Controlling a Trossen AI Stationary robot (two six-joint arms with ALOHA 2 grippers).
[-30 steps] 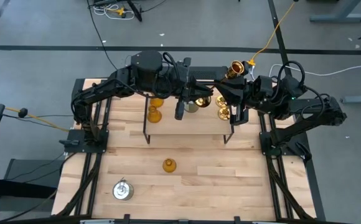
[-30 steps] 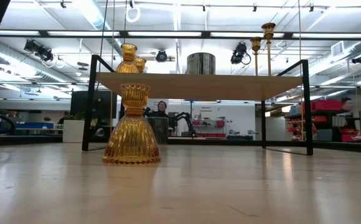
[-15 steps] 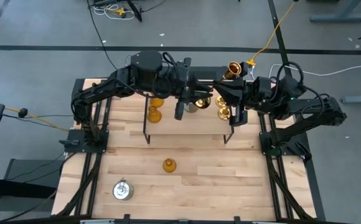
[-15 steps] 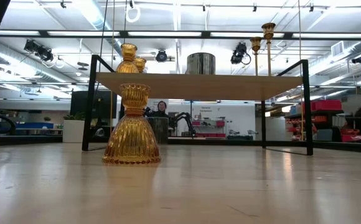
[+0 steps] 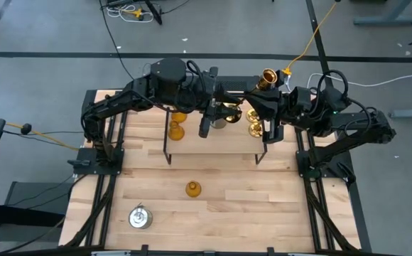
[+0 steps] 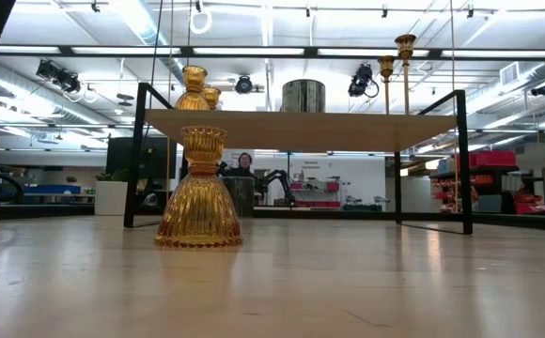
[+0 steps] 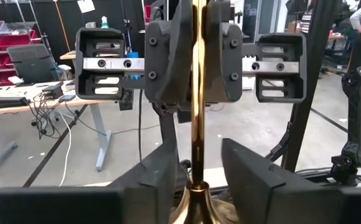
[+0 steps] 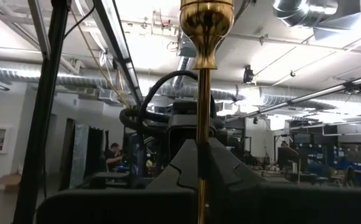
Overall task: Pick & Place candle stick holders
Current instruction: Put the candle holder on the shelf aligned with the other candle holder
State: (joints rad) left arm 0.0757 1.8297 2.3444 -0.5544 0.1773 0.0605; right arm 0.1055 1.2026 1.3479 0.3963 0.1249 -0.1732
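Note:
A gold brass candle stick holder [image 7: 197, 93] stands upright in the air above the wooden rack [image 5: 213, 146]. Its cup [image 8: 206, 22] is on top and its flared base [image 7: 196, 208] below. My right gripper [image 8: 202, 149] is shut on its stem. My left gripper [image 7: 196, 171] faces it from the table's left and is open, one finger on each side of the stem, touching nothing. In the high view both grippers [image 5: 226, 110] [image 5: 257, 107] meet over the rack's far edge. The low view shows neither gripper. My right gripper pinches the brass holder's thin stem [image 8: 202, 124] about midway between its two fingers [image 7: 168, 56]. The fingers come from the table's right, slanting a little upward, and lie across the stem. The holder stays upright, lifted clear of the rack.
On the rack stand two amber holders [image 6: 194, 86], a silver can-shaped one [image 6: 303, 96] and two tall brass ones [image 6: 386, 80]. On the table lie free an amber holder [image 5: 192, 188] in the middle and a silver one [image 5: 140, 217] at the near left.

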